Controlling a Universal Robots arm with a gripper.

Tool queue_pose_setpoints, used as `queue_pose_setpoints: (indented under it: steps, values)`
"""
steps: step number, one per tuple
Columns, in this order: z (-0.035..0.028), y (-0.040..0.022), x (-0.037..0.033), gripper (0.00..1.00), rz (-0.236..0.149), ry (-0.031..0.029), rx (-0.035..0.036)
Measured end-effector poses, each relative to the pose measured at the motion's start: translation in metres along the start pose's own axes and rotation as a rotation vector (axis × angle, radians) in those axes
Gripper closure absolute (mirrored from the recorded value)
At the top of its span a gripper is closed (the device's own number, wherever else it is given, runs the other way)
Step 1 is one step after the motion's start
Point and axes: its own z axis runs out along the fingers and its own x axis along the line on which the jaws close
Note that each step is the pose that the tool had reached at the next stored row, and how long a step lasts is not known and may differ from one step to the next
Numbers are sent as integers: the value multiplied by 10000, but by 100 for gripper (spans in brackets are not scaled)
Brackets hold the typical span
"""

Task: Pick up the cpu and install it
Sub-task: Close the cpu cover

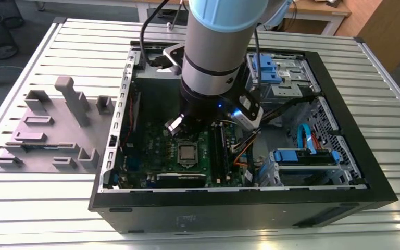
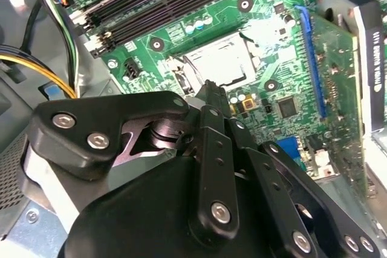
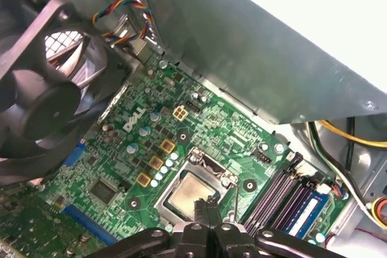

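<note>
The jaws [image 3: 206,209] are closed, fingertips pressed together with nothing between them, and they hang just above the motherboard [image 3: 145,143] inside the open computer case [image 1: 339,172]. Taking the socket [image 3: 192,188] as the landmark: the cpu [image 3: 188,193] already lies seated in it, its silvery top facing up, and the shut fingertips sit at the socket's edge, just beside the chip and apart from it rather than on it. In the second wrist view the same chip [image 2: 222,60] lies just beyond the fingertips [image 2: 213,92]. It is square, so it has no long axis to line up with. Beside the socket run the memory slots [image 3: 275,200]; farther off is the black fan [image 3: 42,83]. In the exterior view the arm [image 1: 217,62] stands directly over the socket [image 1: 187,152], and well apart from it, outside the case, a grey fixture block [image 1: 50,127] rests on the slatted surface [image 1: 395,125].
</note>
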Motion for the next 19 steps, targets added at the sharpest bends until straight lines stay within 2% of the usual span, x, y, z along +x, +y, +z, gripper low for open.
queue_pose_setpoints:
  steps: [2, 11, 19]
  values:
    - [1, 36, -25, 89, 0, 0, 0]
    - [5, 115, -81, 89, 0, -1, 0]
    - [9, 163, -116, 89, -1, 0, 0]
